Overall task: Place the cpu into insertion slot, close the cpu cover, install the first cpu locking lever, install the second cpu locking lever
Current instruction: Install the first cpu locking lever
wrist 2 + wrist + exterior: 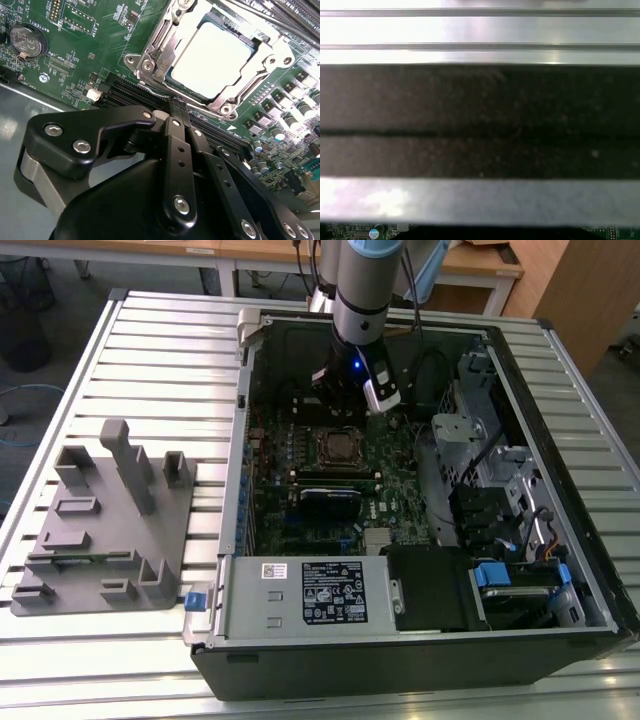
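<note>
At the insertion slot's edge: black two-finger gripper (pixel 172 106), fingers pressed together, tips just beside the silvery square insertion slot (pixel 340 447); contact hard to make out.
Chip: pale silver-beige square cpu (pixel 215 60) sits in the slot.
Cover: thin silvery frame-shaped cpu cover (pixel 150 52) lies flat around it, far corner cut off.
Room: long black ridged memory slots (pixel 125 92) crowd the fingertips.

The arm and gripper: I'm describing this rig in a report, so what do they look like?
The silver-grey cylindrical arm has a pale blue joint cap, a blue light at its wrist and a white camera pod beside it. In the second wrist view, the matte black gripper has angular linkages and flat finger bars studded with silver screw heads.
</note>
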Controlling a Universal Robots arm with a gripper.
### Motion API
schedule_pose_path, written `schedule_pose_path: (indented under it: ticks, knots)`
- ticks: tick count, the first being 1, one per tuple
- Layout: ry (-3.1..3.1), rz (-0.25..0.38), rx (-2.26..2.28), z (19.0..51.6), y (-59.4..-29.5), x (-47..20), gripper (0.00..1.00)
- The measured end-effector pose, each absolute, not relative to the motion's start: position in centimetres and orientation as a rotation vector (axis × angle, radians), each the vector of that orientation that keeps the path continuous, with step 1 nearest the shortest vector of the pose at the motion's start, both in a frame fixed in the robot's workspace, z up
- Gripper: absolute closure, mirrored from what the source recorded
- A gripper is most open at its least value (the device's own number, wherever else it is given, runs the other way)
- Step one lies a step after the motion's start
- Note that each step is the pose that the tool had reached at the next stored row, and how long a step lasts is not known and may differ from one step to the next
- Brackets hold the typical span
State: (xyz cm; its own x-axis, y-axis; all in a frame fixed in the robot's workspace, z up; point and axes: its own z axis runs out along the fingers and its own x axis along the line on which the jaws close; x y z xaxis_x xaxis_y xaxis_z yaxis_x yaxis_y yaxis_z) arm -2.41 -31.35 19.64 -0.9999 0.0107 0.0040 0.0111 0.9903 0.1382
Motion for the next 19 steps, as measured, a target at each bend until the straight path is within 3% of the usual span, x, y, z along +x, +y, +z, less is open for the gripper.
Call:
schedule_pose_path:
  ticks: [19]
  knots:
    - [-3.131, -0.216, -0.017, 19.82, -31.42, -2.41, 0.89]
